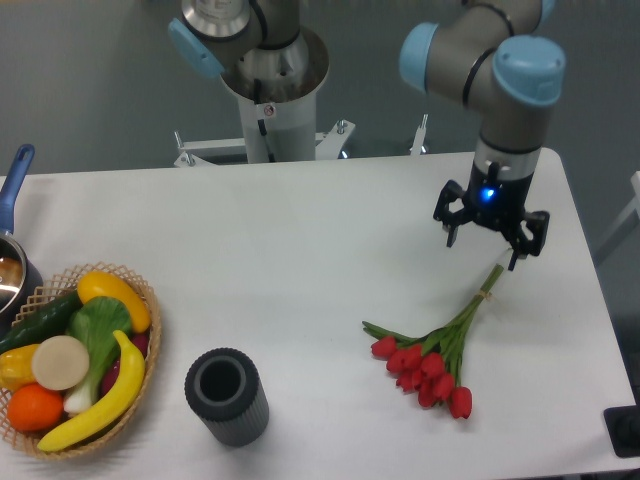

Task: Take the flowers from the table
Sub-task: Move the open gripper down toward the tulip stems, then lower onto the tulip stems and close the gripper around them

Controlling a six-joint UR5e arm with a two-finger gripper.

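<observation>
Now we see the end effector [487,241] hanging with its dark fingers spread apart and nothing between them, above the far tip of the flowers [436,352], which lie flat on the white tabletop [300,260] toward the right side, stems pointing up and away, red heads fanned out nearer the front edge. What worries us is the target: the stem end is a thin bundle, and if the fingers close just off its line they could pinch air or nudge the bunch sideways across that smooth surface. A grip right at the tip is risky too, we reckon, because the heavy heads sit at the other end and the bunch may droop or swing once it lifts, even slide out. The stems look slender, green and springy, bound by a pale tie partway along; the leaves are long and narrow, the blooms rounded and glossy red. Off to the left we have a ribbed dark grey cylinder [227,396] standing upright with an open top, and a woven wicker basket [75,355] heaped with smooth fruit and vegetables, both well apart from the action.
</observation>
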